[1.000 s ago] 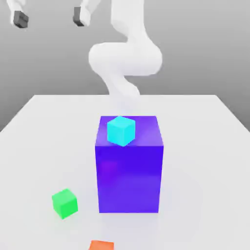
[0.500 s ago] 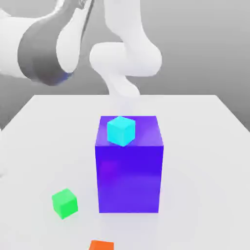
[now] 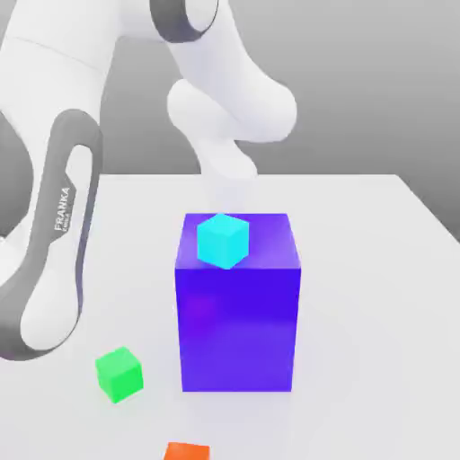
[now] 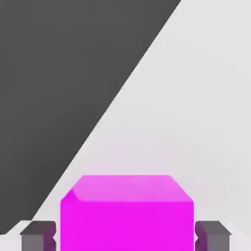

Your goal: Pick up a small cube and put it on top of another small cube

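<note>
The straight edge of the pale, smooth worktop (image 3: 359,341) runs close to a glossy magenta cube (image 4: 127,223), with open surface on the cube's other side. The dark-tipped fingers (image 4: 38,236) stand wide, one on each side of the cube, near its faces. In the exterior view, a bright cyan cube (image 3: 223,241) sits on top of a large blue-violet block (image 3: 238,329); a small green cube (image 3: 119,375) lies near the block, toward the exterior view's left, and part of an orange-red block (image 3: 187,451) shows in front. Behind is a plain grey backdrop (image 3: 359,81).

I see the table (image 3: 359,296) facing the arm (image 3: 229,108) from slightly above, only part of the scene in range, hand view close over a magenta cube (image 4: 127,220), tabletop common to both
</note>
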Available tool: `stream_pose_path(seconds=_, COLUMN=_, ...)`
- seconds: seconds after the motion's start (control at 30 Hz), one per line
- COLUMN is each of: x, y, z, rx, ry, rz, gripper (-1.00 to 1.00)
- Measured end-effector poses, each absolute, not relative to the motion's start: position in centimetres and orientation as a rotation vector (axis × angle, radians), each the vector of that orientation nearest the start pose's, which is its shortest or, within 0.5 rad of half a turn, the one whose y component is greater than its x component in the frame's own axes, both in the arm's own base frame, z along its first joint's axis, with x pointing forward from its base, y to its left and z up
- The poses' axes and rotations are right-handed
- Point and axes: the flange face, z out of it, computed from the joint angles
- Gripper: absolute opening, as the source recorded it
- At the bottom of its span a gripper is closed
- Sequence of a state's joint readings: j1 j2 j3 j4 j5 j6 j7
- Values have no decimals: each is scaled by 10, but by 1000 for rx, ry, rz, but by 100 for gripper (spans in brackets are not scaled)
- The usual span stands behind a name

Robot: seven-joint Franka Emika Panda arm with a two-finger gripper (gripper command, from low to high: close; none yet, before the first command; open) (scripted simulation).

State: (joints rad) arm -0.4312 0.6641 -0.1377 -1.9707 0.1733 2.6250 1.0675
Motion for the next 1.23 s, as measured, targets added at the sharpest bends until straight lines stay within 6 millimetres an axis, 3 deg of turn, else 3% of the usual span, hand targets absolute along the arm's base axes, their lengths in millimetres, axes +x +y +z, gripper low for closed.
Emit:
stream_pose_path(seconds=0.1, x=509, y=-330, z=133, rx=-2002, ry=2420, rz=-1, gripper=-100)
stream_pose_path(seconds=0.23, x=507, y=-328, z=186, rx=-1992, ry=2423, rz=1, gripper=-100)
stream_pose_path(seconds=0.43, x=479, y=-278, z=222, rx=-1780, ry=2507, rz=28, gripper=-100)
stream_pose_path(seconds=0.67, x=431, y=-216, z=245, rx=-1562, ry=2642, rz=37, gripper=-100)
stream_pose_path(seconds=0.87, x=378, y=-170, z=245, rx=-1399, ry=2798, rz=7, gripper=-100)
stream_pose_path(seconds=1.1, x=369, y=-168, z=189, rx=-1362, ry=2830, rz=-5, gripper=-100)
stream_pose_path(seconds=1.13, x=368, y=-167, z=182, rx=-1362, ry=2830, rz=-4, gripper=100)
stream_pose_path(seconds=1.23, x=368, y=-167, z=182, rx=-1362, ry=2830, rz=-4, gripper=100)
